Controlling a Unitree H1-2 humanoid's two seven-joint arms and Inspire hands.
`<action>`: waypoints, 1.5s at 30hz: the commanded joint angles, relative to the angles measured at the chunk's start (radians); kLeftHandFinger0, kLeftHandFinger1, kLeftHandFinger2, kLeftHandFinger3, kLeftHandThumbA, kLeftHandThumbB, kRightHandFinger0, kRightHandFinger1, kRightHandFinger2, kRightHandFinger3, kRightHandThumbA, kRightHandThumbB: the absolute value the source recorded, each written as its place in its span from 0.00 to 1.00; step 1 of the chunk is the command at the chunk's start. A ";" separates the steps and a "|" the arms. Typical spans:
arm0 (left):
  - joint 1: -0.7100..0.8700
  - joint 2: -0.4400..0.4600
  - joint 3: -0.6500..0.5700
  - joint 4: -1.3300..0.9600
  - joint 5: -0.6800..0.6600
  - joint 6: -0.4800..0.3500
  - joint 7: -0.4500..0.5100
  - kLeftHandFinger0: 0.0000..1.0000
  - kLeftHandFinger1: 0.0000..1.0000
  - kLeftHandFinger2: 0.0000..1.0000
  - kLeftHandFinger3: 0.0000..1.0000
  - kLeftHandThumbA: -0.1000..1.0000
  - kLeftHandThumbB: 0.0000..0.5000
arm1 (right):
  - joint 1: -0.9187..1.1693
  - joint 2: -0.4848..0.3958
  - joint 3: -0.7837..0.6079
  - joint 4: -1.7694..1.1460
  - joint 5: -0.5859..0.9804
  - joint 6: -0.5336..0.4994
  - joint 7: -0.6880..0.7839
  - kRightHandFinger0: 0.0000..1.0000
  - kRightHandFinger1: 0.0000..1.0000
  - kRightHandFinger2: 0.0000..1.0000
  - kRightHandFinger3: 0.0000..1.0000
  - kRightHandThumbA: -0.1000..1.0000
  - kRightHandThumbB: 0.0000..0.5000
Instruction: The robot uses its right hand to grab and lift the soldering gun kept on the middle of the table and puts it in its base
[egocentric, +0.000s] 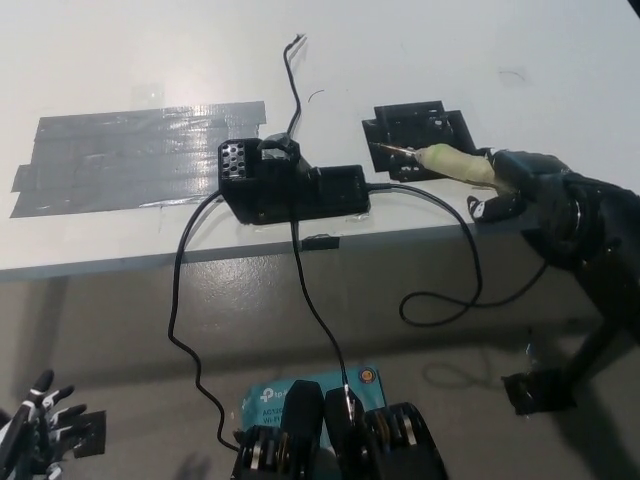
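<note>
One soldering gun (450, 162), pale-handled, lies gripped in the black right robot hand (520, 182), whose fingers are closed around the handle's rear. The gun points away from the robot hand toward the robot's left, its thin metal tip over the left edge of one black base (418, 128), which sits on the white surface (420, 50) just beyond and to the left of the robot hand; whether tip and base touch cannot be told. A black cable (470, 260) runs from beneath the robot hand off the surface edge and loops below it. Further left of the robot hand, well apart from it, sits one black box (290, 185) with a perforated corner, from which two more cables descend over the edge; one short wire (292, 75) runs away across the surface behind it. Beyond the box lies one patch of grey tape (130, 155). Nothing stands between gun tip and base. The white left robot hand (35, 420) rests low at far left, off the surface, fingers spread.
</note>
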 joint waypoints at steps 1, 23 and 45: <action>-0.015 0.029 -0.012 -0.033 0.011 0.015 -0.021 0.76 0.88 0.93 1.00 1.00 0.49 | -0.015 0.016 0.011 0.016 -0.013 0.019 0.022 1.00 1.00 1.00 1.00 0.52 0.69; -0.014 0.061 -0.058 -0.031 0.009 -0.026 -0.106 0.91 1.00 1.00 1.00 1.00 0.52 | 0.089 -0.003 0.048 0.066 -0.030 0.074 0.112 0.02 0.09 0.38 1.00 0.11 0.45; -0.042 0.094 -0.098 -0.013 0.004 -0.059 -0.200 1.00 1.00 1.00 1.00 1.00 0.58 | 0.076 0.095 0.221 0.266 -0.143 0.062 0.168 0.27 0.68 0.70 0.95 0.07 0.20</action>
